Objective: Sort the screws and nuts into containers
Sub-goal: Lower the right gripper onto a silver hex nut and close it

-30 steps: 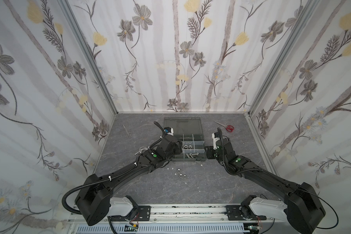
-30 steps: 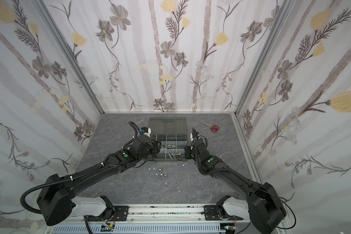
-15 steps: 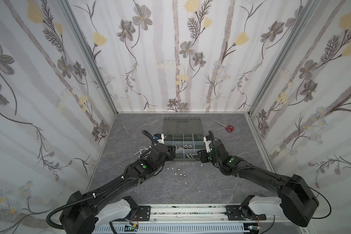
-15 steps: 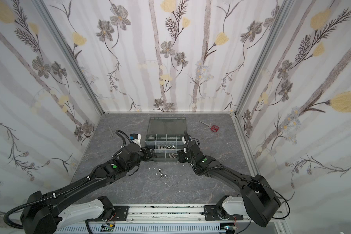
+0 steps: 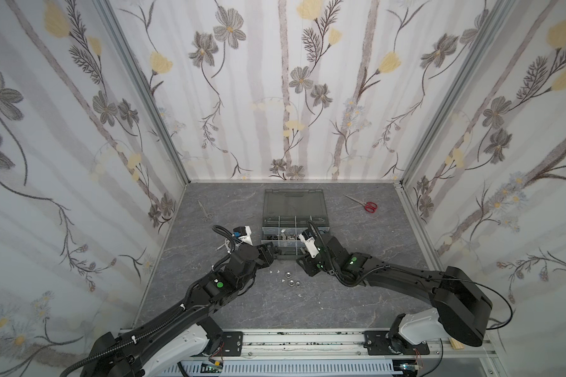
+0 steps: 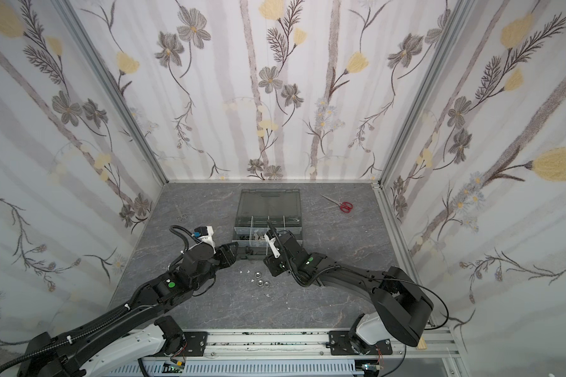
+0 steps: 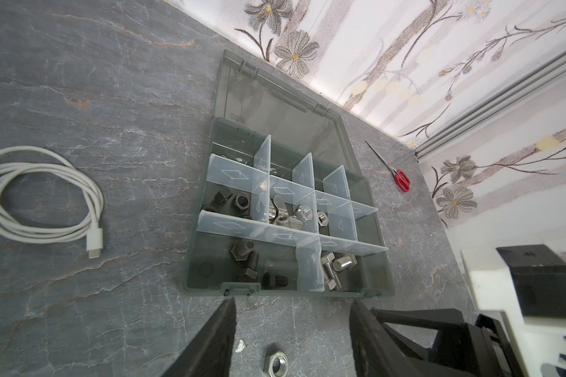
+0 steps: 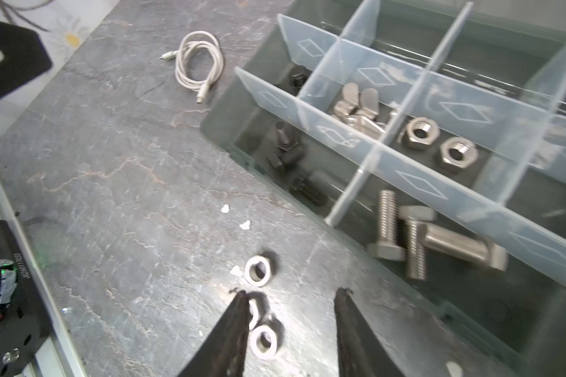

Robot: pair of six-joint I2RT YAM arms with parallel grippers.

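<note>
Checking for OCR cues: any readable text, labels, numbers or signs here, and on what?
Nothing reads cleanly.
Organizer lid: embossed mark near its corner, too small to read.
Black bracket: white printed code, too blurred to read.
Dividers: diamond and triangle outlines only, no words.

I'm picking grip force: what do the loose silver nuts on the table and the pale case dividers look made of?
Loose silver hex nuts: metal, probably steel, with a bright polished finish; they glint white. Pale dividers: thin translucent plastic, faintly frosted; silver bolts behind them show through.
</note>
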